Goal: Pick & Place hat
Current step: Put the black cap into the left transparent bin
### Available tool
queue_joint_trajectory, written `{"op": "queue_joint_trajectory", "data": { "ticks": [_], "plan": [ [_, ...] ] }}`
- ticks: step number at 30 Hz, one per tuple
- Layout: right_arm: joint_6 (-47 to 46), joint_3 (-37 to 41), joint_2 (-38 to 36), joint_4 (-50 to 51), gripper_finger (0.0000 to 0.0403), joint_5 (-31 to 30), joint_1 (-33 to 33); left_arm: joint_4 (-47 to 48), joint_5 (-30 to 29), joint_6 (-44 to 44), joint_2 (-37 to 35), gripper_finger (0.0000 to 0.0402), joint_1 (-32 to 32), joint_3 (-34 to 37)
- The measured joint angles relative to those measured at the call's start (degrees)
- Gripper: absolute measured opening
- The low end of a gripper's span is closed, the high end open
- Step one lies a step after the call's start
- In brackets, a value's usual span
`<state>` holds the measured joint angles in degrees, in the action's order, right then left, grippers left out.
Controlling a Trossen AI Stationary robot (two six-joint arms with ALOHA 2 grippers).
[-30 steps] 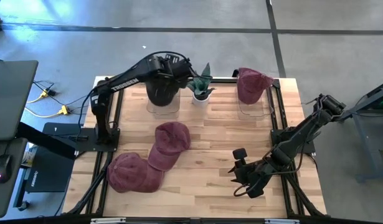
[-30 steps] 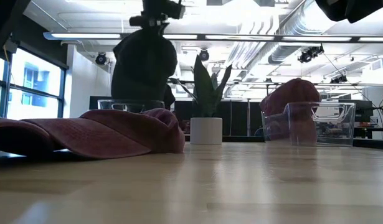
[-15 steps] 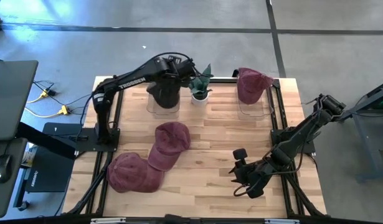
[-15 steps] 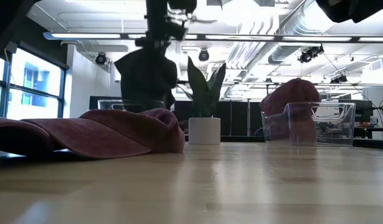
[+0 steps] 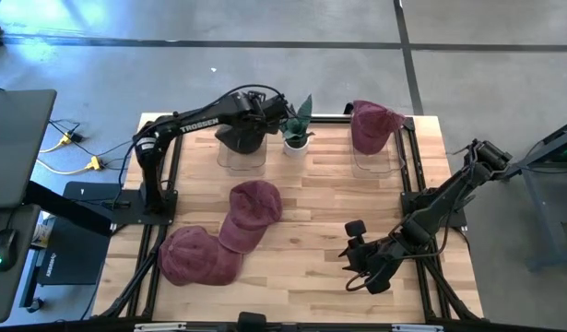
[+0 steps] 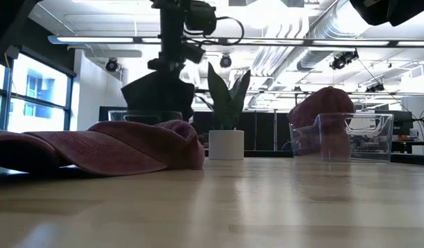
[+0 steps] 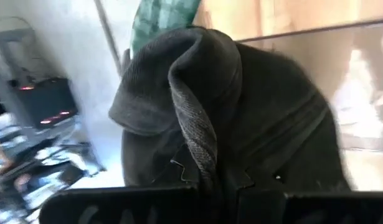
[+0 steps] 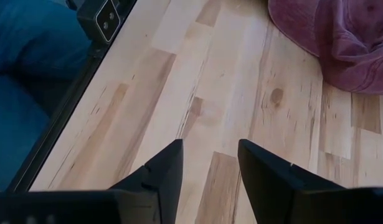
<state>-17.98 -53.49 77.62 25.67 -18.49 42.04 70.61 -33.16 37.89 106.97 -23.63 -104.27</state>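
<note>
One dark hat (image 5: 243, 139), crumpled, pinched in left claw (image 5: 262, 109); right claw (image 8: 207, 163) parted, empty

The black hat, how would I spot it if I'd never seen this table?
Look along the wooden table's far edge, left of the potted plant. There the left gripper holds the black hat over a clear bin. Every other hat is maroon.

L end effector (image 5: 261, 115) clamped, arm extended; R end effector (image 8: 207, 163) parted, low.

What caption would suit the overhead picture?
Left hand lowers a dark hat onto a clear stand; right hand waits.
</note>
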Motion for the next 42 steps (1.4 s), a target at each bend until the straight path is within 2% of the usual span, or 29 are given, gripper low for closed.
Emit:
{"op": "queue_joint_trajectory", "data": {
  "ticks": [4,8,14,19,22,26,28,30,34,42],
  "plan": [
    [0.0,0.0,0.0,0.0,0.0145,0.0,0.0,-2.4,-3.1,1.4,-0.8,0.0004,0.0,4.8],
    [0.6,0.0,0.0,0.1,0.0146,-0.2,0.0,-6.7,-9.2,6.3,-2.5,0.0004,0.0,8.3],
    [2.8,0.0,0.0,0.0,0.0151,-0.4,-0.4,-10.9,-10.0,9.8,-3.1,0.0007,0.0,8.6],
    [3.0,0.0,0.0,-0.1,0.0149,-0.4,-1.9,-11.7,-11.3,10.7,-3.0,0.0045,0.0,8.6],
    [3.0,0.0,0.0,-0.2,0.0145,-0.4,-2.9,-12.6,-12.1,16.8,-3.0,0.0053,0.0,8.6],
    [2.7,0.0,0.0,-0.2,0.0146,0.2,-3.5,-12.2,-13.0,23.6,-3.0,0.003,0.0,8.6],
    [2.5,0.0,0.0,-0.1,0.0147,0.3,-3.4,-12.2,-14.8,24.9,-3.0,0.0011,-0.5,8.6],
    [2.5,0.0,0.0,-0.1,0.0146,0.9,-3.1,-12.1,-15.4,24.9,-3.0,0.0009,-1.3,8.6],
    [2.5,0.0,0.0,-0.1,0.0145,1.0,-2.3,-12.2,-14.5,24.8,-3.0,0.0051,-3.4,8.6],
    [2.8,0.0,0.0,0.0,0.0149,0.9,-2.1,-12.2,-7.3,20.6,-3.0,0.0178,-3.7,8.6]
  ]
}}
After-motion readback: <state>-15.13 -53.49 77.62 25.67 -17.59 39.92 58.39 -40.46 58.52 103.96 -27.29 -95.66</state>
